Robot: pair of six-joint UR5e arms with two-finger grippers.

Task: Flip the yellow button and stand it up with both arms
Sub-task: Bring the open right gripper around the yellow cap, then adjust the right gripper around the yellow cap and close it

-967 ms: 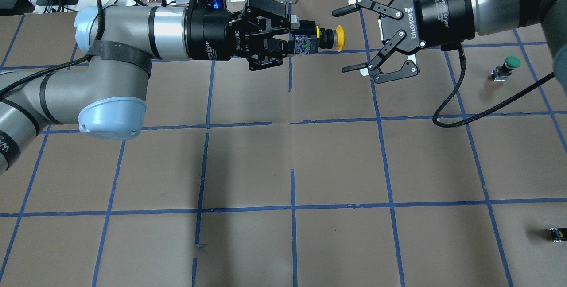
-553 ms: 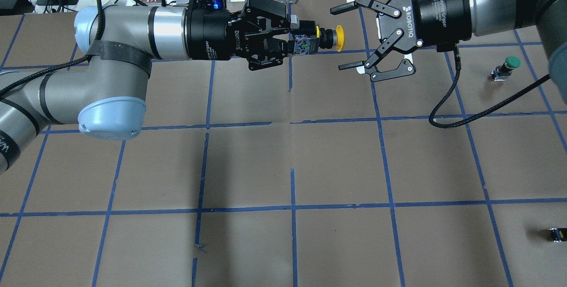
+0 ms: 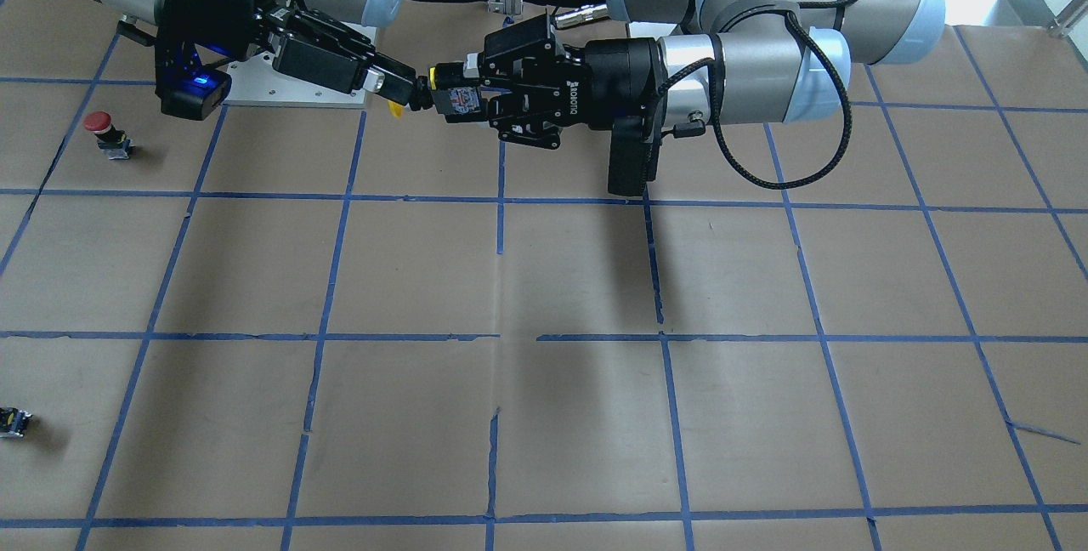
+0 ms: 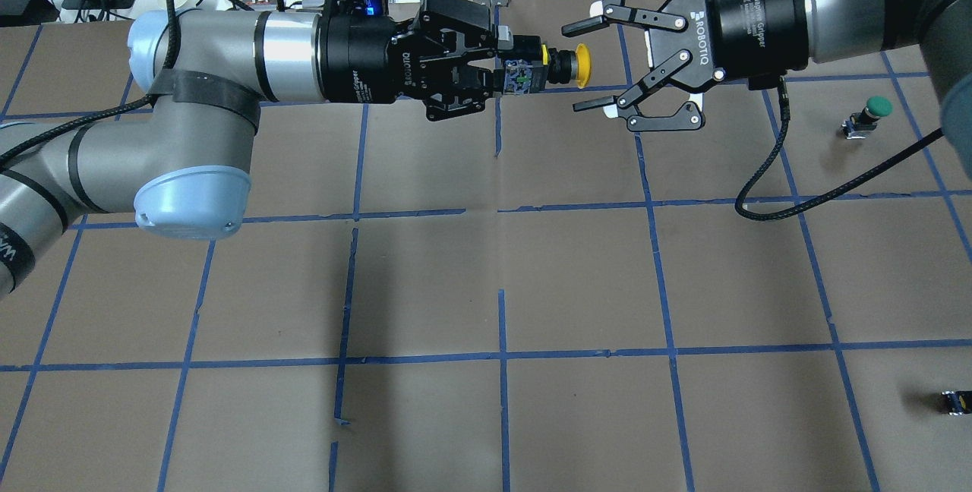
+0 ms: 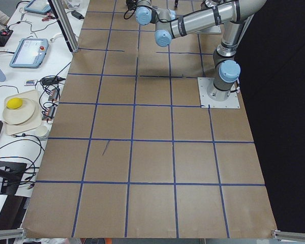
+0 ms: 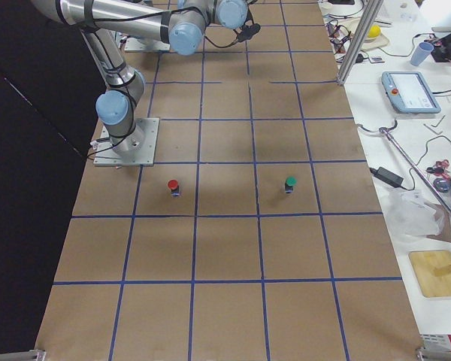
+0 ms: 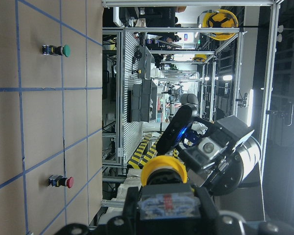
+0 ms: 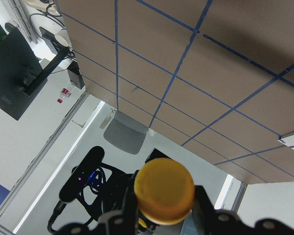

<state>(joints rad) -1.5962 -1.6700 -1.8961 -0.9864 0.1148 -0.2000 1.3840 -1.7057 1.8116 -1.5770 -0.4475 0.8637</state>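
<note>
Sideways, left hand (image 4: 507, 67) grips domed yellow button (image 4: 563, 67).

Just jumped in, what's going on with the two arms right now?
The left pincer holds the yellow button by its base in mid-air, with the cap pointing away from it. The right pincer is open, one finger on either side of the cap, and has not yet closed on it. It looks like a handover.
</note>
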